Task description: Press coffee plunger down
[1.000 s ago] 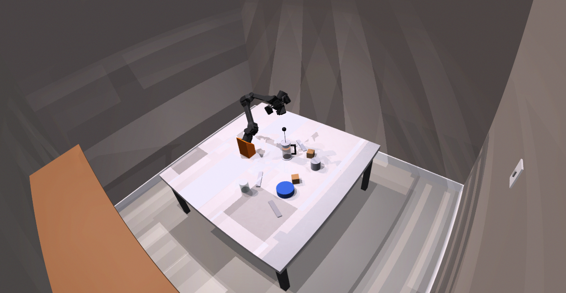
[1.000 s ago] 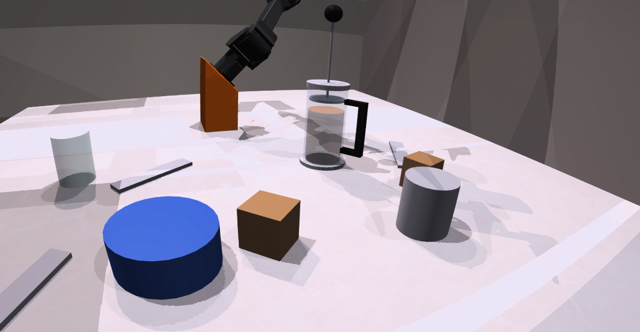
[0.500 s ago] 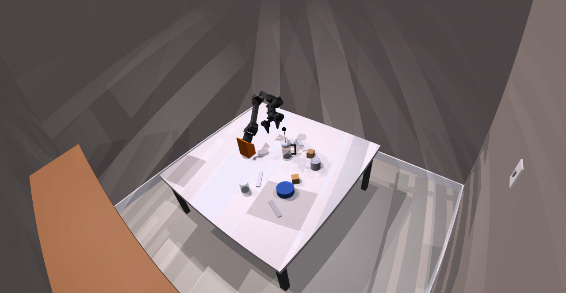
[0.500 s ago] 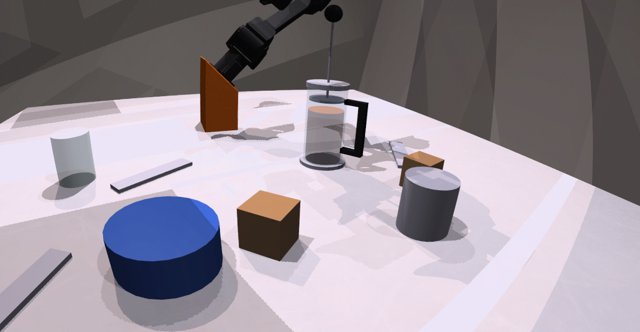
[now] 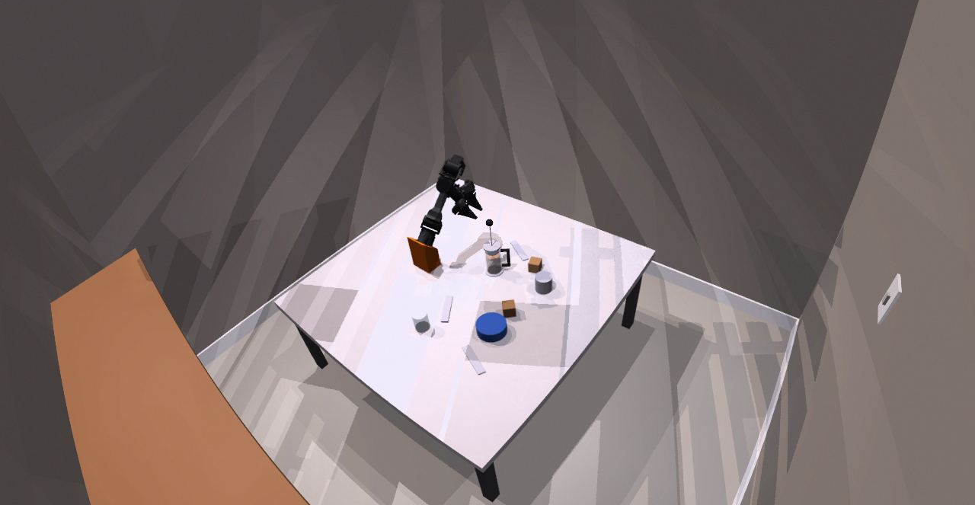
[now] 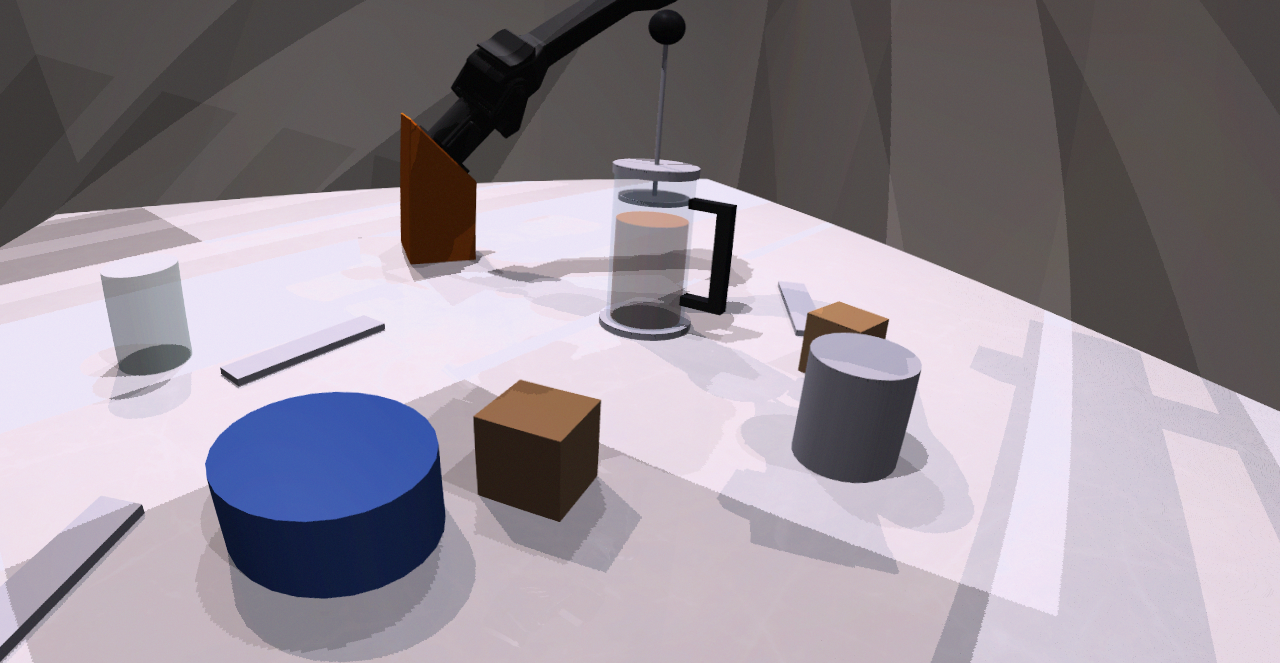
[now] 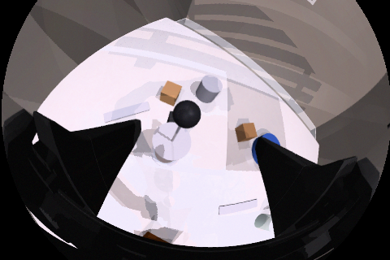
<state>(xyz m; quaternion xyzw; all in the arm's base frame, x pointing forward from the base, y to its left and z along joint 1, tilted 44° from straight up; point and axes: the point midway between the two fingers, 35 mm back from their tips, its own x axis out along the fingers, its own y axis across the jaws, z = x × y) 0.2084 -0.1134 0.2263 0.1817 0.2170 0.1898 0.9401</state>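
Note:
The coffee press (image 5: 493, 263) (image 6: 651, 274) (image 7: 177, 149) stands upright on the table, with its black handle (image 6: 722, 256) on the right in the exterior view. The black plunger knob (image 5: 489, 222) (image 6: 666, 27) (image 7: 187, 114) is high above the lid on its thin rod. The plunger disc (image 6: 653, 199) sits just under the lid, above the brown liquid. My gripper (image 5: 478, 213) (image 7: 200, 135) is open and empty, up and to the left of the knob in the top view. In the wrist view the knob shows between the fingertips, beyond them. The fingers are out of the exterior view.
A wooden cube (image 5: 535, 263) (image 7: 171, 92) and a grey cylinder (image 5: 543, 282) (image 6: 854, 408) stand on the handle side. A second cube (image 6: 537, 448), a blue disc (image 6: 324, 489), a clear glass (image 6: 147, 314) and thin flat bars (image 6: 304, 350) lie around. An orange block (image 6: 438, 211) is at the arm's base.

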